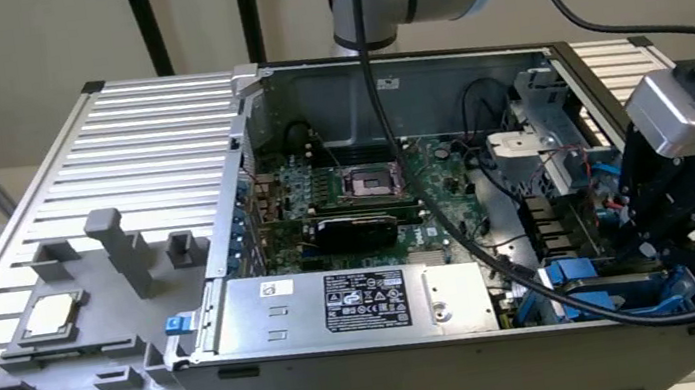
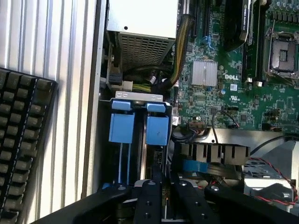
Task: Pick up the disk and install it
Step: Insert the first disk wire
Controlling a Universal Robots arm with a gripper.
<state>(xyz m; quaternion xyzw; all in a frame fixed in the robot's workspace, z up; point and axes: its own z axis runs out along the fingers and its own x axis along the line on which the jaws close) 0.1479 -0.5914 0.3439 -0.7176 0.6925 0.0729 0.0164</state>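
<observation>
The flat silver-grey disk with blue plastic rails (image 2: 156,129) (image 1: 576,274) sits on edge in the drive bay at the front corner of the open grey metal computer case (image 1: 346,389), toward the exterior view's right. Its blue ends show side by side beneath a silver bracket. The black gripper (image 2: 166,196) (image 1: 657,245) hangs directly over that bay, very near the blue rails. Whether it is clamped on the disk or only poised above it, I cannot tell.

Just beside the bay lie the green motherboard (image 2: 224,93) and the large silver box with a black label (image 1: 349,306). The case rests on a ribbed pale metal bench (image 1: 135,112). Well apart from it, a small square silver chip (image 1: 48,315) sits in a grey holder. A black keyboard (image 2: 23,140) lies on the bench beside the case.
</observation>
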